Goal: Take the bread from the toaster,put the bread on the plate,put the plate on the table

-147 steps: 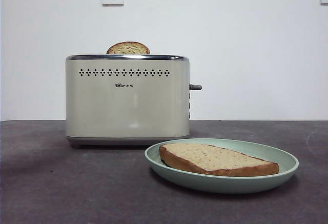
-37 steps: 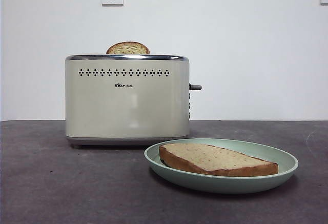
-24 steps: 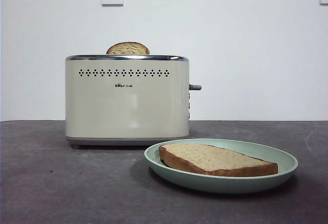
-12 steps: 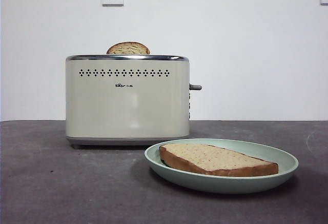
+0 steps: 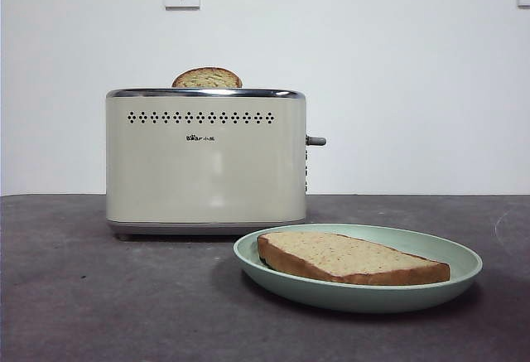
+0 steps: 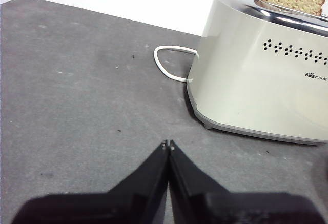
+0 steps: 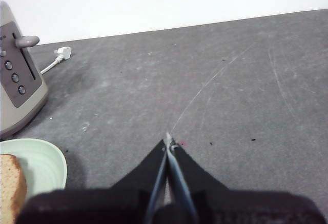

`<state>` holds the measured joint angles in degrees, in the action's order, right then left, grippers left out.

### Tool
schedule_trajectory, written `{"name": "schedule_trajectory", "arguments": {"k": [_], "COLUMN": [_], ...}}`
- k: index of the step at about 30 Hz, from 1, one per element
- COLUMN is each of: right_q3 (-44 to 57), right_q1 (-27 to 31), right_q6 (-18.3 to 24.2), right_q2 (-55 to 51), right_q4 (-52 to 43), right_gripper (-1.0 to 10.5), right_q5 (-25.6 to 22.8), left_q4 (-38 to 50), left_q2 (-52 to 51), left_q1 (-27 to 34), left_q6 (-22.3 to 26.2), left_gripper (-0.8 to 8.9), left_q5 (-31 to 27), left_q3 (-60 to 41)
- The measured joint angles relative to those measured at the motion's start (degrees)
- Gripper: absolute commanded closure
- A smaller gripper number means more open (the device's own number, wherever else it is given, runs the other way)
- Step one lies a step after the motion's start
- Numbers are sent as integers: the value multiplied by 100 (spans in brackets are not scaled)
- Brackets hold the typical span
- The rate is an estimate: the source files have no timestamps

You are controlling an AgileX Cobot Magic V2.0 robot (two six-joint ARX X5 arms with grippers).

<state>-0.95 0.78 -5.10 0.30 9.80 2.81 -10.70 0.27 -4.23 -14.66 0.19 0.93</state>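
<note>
A small dark logo [image 5: 200, 137] is showing on the toaster [image 5: 205, 163], starting with "Bear". The tiny characters after it are proving too small to read.

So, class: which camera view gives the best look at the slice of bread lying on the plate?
The front view: the bread lies flat on the plate with its whole top and crust visible. The right wrist view catches only one cut-off corner at the picture's edge; the left wrist view shows none of it.
</note>
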Motion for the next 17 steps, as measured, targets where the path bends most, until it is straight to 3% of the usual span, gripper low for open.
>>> {"name": "schedule_trajectory", "arguments": {"k": [17], "right_q3": [0], "right_q1": [0], "right_q6": [17], "right_q2": [44], "right_q4": [2], "right_gripper": [945], "right_q5": [0], "left_q4": [2], "left_q2": [0], "left_q1": [0], "left_q6": [0], "left_gripper": [816], "left_q5": [0], "left_q3": [0]}}
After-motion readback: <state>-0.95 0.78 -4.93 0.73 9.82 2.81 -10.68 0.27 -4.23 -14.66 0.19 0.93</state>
